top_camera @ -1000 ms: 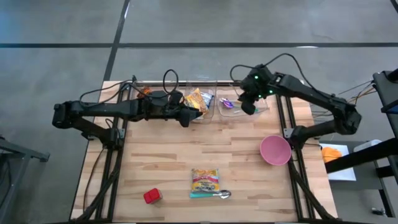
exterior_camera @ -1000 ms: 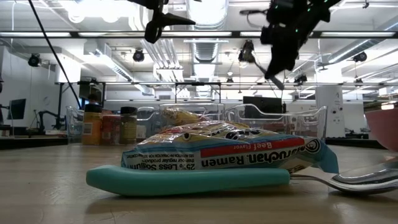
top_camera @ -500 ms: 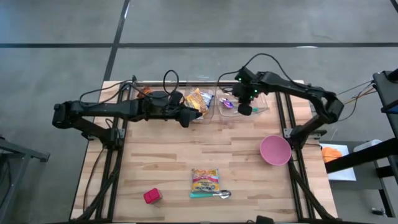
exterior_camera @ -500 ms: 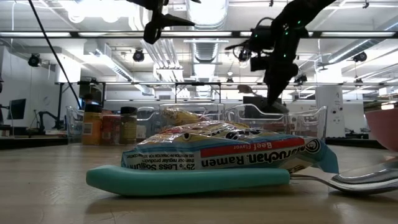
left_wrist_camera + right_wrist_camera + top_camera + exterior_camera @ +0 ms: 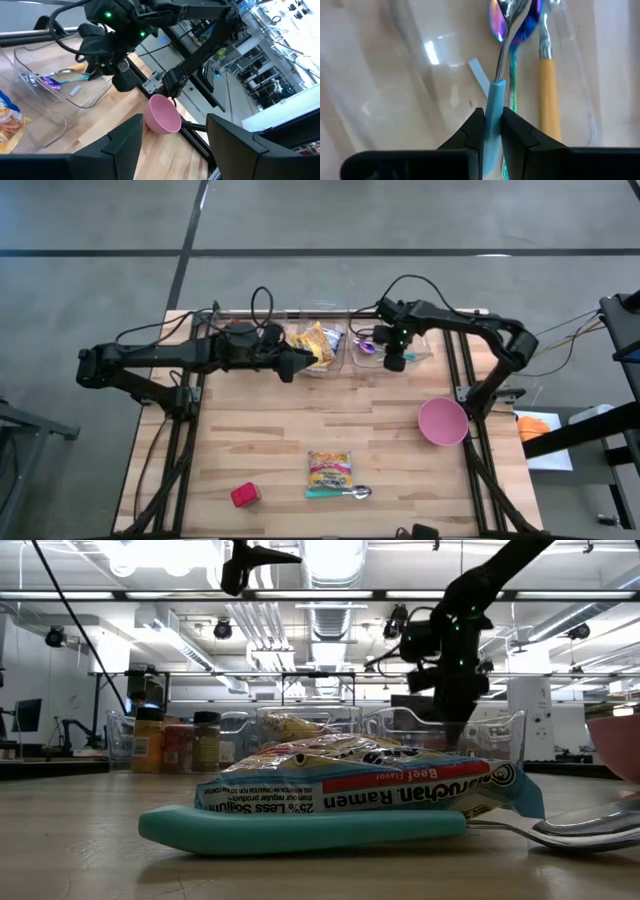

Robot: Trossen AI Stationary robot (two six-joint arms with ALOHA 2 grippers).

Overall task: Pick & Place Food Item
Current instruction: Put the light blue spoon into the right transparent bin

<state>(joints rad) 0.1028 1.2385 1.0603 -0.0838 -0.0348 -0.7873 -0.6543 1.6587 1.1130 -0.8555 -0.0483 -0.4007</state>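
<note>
Right end effector (image 5: 490, 131) clamped shut on a blue-handled spoon (image 5: 499, 75), low inside the clear cutlery bin (image 5: 420, 352) at the worktop's (image 5: 270, 440) far edge. Left end effector (image 5: 292, 366) parted, holding nothing, hovering beside the snack bin (image 5: 322, 367) next to the cutlery bin. Ramen packet (image 5: 329, 471) — the food item — lies well toward the near edge from the cutlery bin, a second spoon (image 5: 350, 493) touching it. Probably best to lower straight down and let go: bin walls close, other utensils (image 5: 546, 80) just beside the handle — could snag. Pink bowl (image 5: 442, 421) sits between bin and packet, off to the right; open wood elsewhere.
</note>
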